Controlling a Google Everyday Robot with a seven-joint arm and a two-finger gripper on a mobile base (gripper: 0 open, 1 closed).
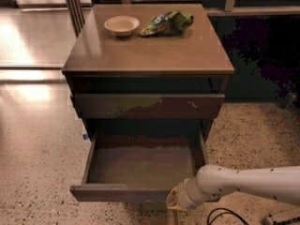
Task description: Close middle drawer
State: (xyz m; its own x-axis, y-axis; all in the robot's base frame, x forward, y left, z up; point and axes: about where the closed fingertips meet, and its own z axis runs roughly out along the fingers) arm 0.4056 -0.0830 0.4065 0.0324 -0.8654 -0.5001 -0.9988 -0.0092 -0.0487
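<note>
The middle drawer (140, 165) is pulled far out of the dark-brown cabinet (150, 55). Its grey-brown floor is bare and its plain front (117, 193) faces me. Above it sits the scratched upper drawer front (147, 106), nearly shut. My gripper (174, 201) is at the end of the white arm (243, 184), which comes in from the right. It is low against the right part of the middle drawer's front. The lowest drawer is hidden under the open one.
A pale bowl (122, 25) and a green snack bag (166, 22) lie on the cabinet top. Speckled floor (37, 172) surrounds the cabinet. A dark cable (225, 215) lies on the floor under the arm. A dark wall panel (262, 50) stands behind on the right.
</note>
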